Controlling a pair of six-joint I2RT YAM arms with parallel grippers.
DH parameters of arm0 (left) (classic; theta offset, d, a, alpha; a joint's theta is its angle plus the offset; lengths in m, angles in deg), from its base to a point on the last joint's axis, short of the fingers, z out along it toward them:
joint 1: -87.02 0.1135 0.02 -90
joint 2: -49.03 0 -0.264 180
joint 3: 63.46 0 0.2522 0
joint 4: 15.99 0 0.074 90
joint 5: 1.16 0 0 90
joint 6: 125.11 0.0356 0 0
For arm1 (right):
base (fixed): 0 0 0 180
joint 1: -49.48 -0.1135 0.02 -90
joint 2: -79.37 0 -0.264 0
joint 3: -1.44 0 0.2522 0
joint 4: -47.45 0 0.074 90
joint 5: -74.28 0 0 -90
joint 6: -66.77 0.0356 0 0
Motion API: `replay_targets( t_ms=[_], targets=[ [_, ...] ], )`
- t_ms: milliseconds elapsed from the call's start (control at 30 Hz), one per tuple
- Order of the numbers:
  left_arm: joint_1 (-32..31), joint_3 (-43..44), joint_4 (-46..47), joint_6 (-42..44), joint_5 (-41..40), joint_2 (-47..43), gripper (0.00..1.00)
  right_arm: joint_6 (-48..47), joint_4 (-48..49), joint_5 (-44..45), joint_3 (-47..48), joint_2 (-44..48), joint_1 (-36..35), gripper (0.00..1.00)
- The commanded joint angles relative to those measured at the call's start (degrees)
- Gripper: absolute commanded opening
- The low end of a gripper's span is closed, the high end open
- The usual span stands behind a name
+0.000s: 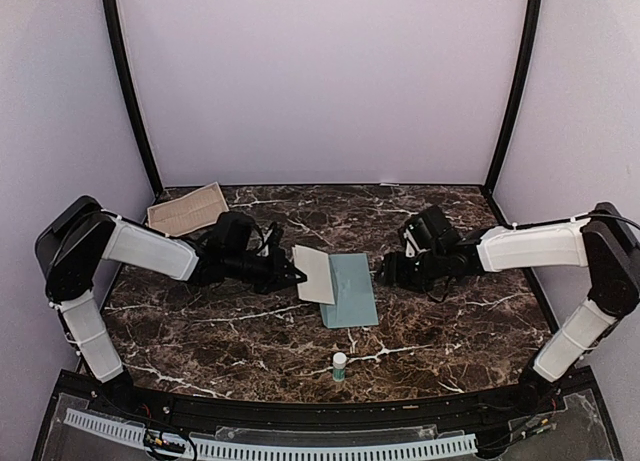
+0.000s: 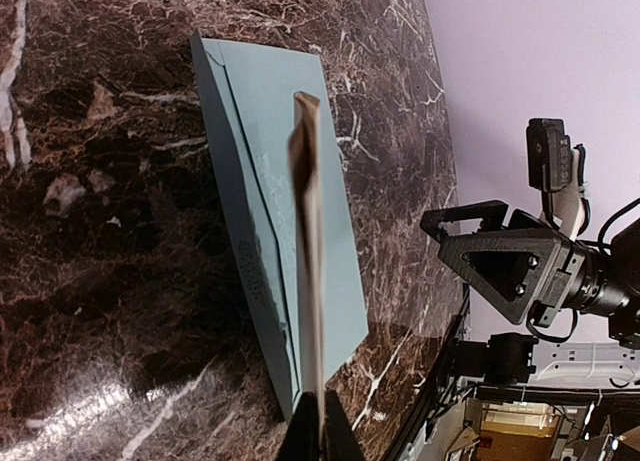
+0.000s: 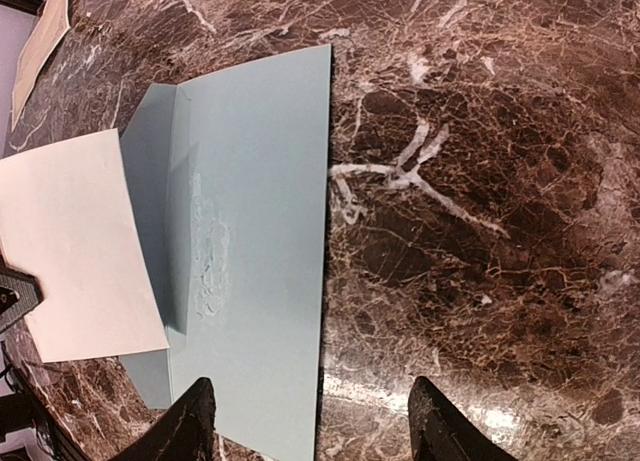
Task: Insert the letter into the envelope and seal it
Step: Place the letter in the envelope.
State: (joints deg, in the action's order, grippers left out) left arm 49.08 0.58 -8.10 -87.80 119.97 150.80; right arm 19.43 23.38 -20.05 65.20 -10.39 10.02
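The pale teal envelope (image 1: 352,291) lies flat mid-table, its flap (image 3: 150,171) folded out toward the left arm, with a rough smeared patch beside the fold. My left gripper (image 1: 297,275) is shut on one edge of the cream letter (image 1: 316,273) and holds it just above the envelope's flap side. The left wrist view shows the letter (image 2: 309,241) edge-on over the envelope (image 2: 262,171), pinched between the fingertips (image 2: 337,436). My right gripper (image 3: 315,431) is open, with nothing between its fingers. It hovers low over the envelope's (image 3: 255,251) opposite long edge, facing the letter (image 3: 75,241).
A small white glue stick (image 1: 340,366) stands upright near the front edge. Tan creased sheets (image 1: 187,209) lie at the back left. The surface is dark marble tabletop (image 1: 460,331) inside purple walls. The right arm's wrist (image 2: 510,261) appears in the left wrist view.
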Motion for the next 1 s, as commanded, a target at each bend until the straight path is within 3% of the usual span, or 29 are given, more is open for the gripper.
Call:
replay_targets(
  t_ms=[0, 967],
  targets=[
    [-0.21, 1.33, -2.95, 2.40, -0.94, 0.87, 0.00, -0.37, 2.57, -0.54, 0.13, -2.11, 0.38, 0.62],
    [-0.12, 2.78, -4.17, 4.32, 0.48, 5.73, 0.00, 1.14, 6.38, -6.41, 1.59, -11.34, 0.37, 0.52]
  ],
)
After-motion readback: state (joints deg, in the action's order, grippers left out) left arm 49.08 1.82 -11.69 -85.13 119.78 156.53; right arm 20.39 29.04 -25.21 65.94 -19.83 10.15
